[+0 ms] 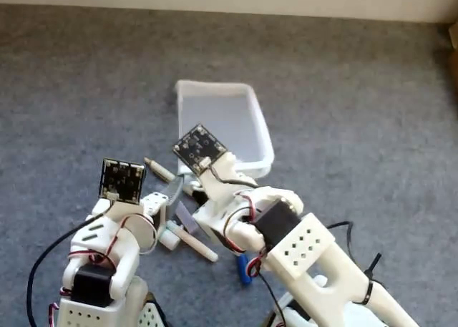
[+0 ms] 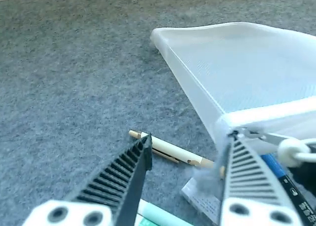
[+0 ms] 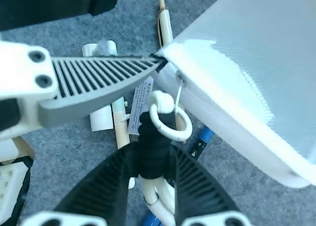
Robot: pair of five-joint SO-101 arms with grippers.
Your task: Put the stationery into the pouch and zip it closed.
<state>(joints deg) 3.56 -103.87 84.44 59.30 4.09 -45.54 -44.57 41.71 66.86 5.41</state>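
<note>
**Right gripper on the zip pull, pouch flat on the bench**

Right gripper (image 3: 153,159): fingers clenched on zip pull (image 3: 161,105). Left gripper (image 2: 190,142): fingers released, one tip touching the pouch (image 1: 222,116) corner. Pouch flat on bench (image 1: 86,69), long axis running away from the arms, zip end nearest them. Probably light, limp, apt to slide; best held at the corner seam. Beige pen (image 2: 168,149) just beside it, outside.

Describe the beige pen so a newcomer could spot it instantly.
Find the translucent white plastic pouch lying on the grey carpet. Just off its corner nearest the arms lies the slim beige pen. Unlike the blue pen nearby, it is pale beige and very thin.
</note>
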